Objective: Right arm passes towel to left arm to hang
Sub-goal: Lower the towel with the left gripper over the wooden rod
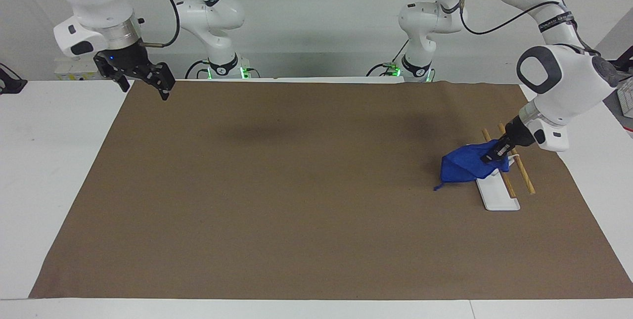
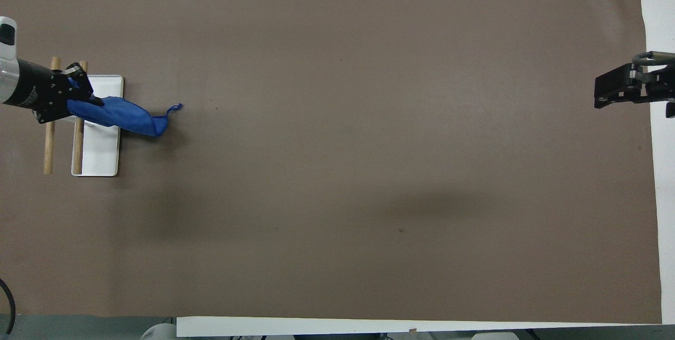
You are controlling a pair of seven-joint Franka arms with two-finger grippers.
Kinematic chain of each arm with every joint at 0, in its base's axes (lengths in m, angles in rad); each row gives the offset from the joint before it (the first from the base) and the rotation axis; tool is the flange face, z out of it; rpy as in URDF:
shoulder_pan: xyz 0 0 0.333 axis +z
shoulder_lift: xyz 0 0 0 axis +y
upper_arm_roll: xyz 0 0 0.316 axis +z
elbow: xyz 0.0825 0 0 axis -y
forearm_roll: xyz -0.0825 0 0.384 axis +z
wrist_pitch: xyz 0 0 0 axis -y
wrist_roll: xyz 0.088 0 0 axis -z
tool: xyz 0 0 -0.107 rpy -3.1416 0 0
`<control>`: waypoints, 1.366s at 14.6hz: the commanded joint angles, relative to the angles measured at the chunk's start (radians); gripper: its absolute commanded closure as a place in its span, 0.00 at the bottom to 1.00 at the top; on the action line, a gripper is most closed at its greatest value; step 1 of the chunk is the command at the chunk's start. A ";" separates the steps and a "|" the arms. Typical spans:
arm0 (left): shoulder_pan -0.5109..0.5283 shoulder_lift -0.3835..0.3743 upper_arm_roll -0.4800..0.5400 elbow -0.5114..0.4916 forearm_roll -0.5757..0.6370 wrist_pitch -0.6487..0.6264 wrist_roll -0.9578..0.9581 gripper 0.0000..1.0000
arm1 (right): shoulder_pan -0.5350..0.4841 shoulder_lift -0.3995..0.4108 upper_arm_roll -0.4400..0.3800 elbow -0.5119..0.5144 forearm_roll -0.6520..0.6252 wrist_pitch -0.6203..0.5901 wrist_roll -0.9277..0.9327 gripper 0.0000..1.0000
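Note:
My left gripper (image 1: 495, 154) is shut on the bright blue towel (image 1: 465, 166) and holds it over the rack at the left arm's end of the table. The towel hangs down over the rack's white base (image 1: 497, 199), and its loop tail (image 1: 438, 187) reaches the brown cloth. In the overhead view the left gripper (image 2: 74, 95) is over the two wooden rods (image 2: 49, 139), with the towel (image 2: 124, 117) trailing toward the table's middle. My right gripper (image 1: 143, 77) is open and empty, raised over the right arm's end; it also shows in the overhead view (image 2: 622, 85).
The rack has a white base (image 2: 100, 158) and two wooden rods (image 1: 521, 173) on a white bracket. The large brown table cloth (image 1: 296, 185) covers most of the white table (image 1: 44, 160).

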 commanded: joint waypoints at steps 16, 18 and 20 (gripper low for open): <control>0.012 0.036 0.136 0.098 0.069 0.090 0.426 0.99 | -0.040 -0.026 -0.059 0.007 0.035 -0.049 -0.168 0.00; 0.012 0.041 0.145 0.102 0.070 0.094 0.440 0.99 | -0.033 -0.038 -0.056 0.004 0.043 -0.054 -0.168 0.00; 0.013 0.041 0.149 0.098 0.069 0.094 0.435 0.99 | -0.042 -0.038 -0.056 0.004 0.044 -0.057 -0.172 0.00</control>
